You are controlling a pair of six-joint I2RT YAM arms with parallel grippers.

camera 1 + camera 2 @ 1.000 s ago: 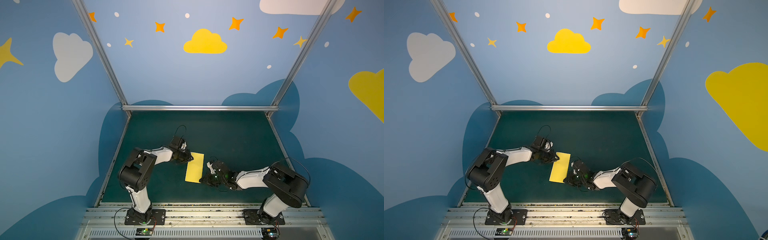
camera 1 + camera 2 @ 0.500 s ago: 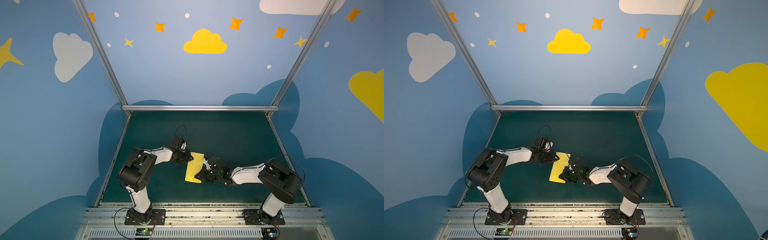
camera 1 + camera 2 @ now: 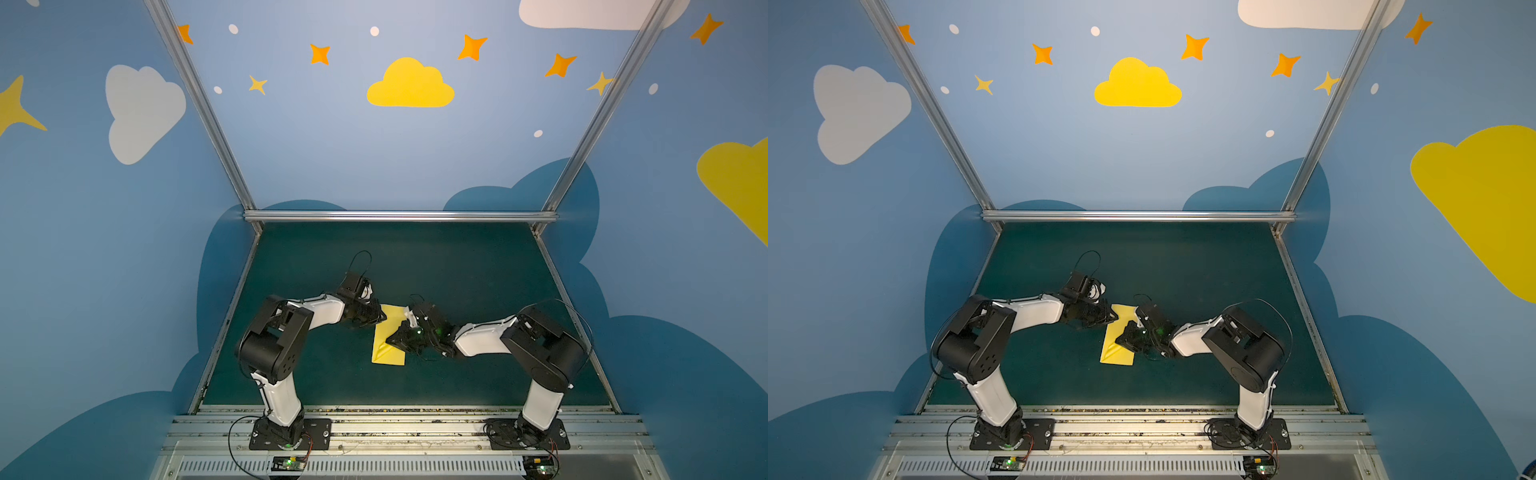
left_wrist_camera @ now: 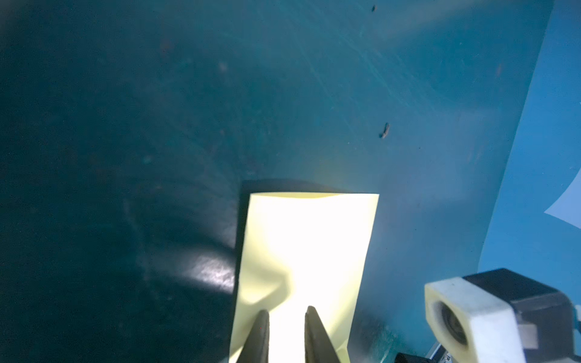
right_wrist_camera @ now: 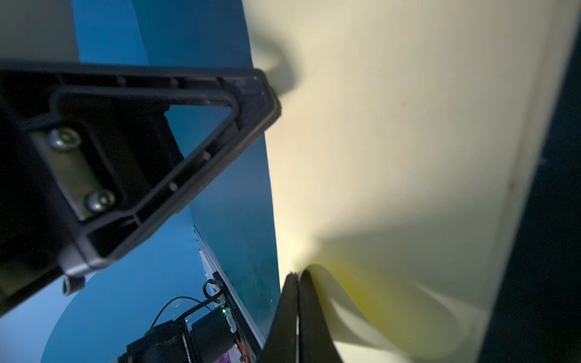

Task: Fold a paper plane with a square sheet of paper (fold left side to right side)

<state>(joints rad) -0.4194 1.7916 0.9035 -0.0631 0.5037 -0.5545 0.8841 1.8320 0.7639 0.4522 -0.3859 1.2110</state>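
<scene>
Thin pale-yellow sheet (image 5: 393, 141) curls, pinched in right claw (image 5: 297, 276); left claw (image 4: 287, 314) slightly parted.

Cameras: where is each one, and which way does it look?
Both top views: high above the arm bases, looking down on the table; left arm, right arm and paper show.
Left wrist: on the left arm, facing the paper past the left gripper.
Right wrist: on the right arm, facing the paper past the right gripper.
Shared: every view shows the paper.
</scene>
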